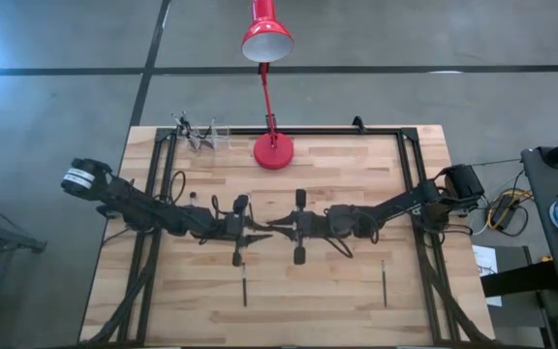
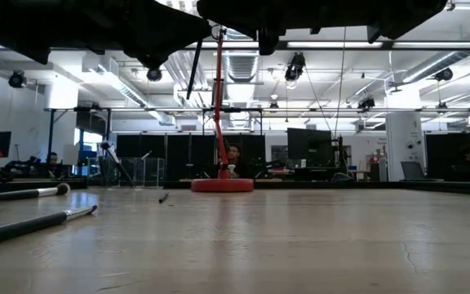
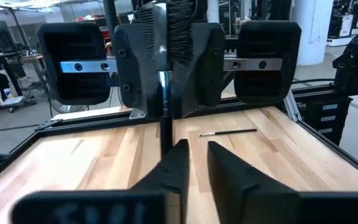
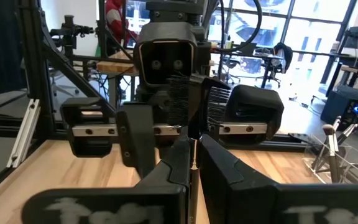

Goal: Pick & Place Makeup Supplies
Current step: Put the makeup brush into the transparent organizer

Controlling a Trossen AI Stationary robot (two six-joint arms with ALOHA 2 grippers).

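We record a thin dark makeup brush (image 4: 193, 163) held upright-looking between the two grippers at the centre of the table (image 1: 356, 291). In the right wrist view its stick runs up between the right gripper's (image 1: 281, 225) fingers (image 4: 174, 163), which stand narrow and closed on it. In the left wrist view the same stick (image 3: 165, 115) continues up into the right gripper facing the camera, and passes just beside one finger of the left gripper (image 1: 260, 231). The left gripper's fingers (image 3: 229, 174) show a narrow gap, and we cannot tell whether they press on the stick.

From above, the tips of both grippers meet at mid-table, touching or nearly so.

Two more makeup pencils lie flat on the wood nearer the front edge: one (image 1: 244, 288) just in front of the left gripper, one (image 1: 384, 282) further toward the right side, well apart from each other. In the low view only the first appears, as a dark stick with a silvery ferrule (image 2: 35, 224); the one with a round tip (image 2: 31, 193) is another brush farther back.

At the back left corner a clear holder (image 1: 206, 137) carries several brushes (image 1: 187, 128), tilted outward. Just beside it stands the red desk lamp (image 1: 273, 150), its shade (image 1: 266, 39) reaching beyond the table's back edge.
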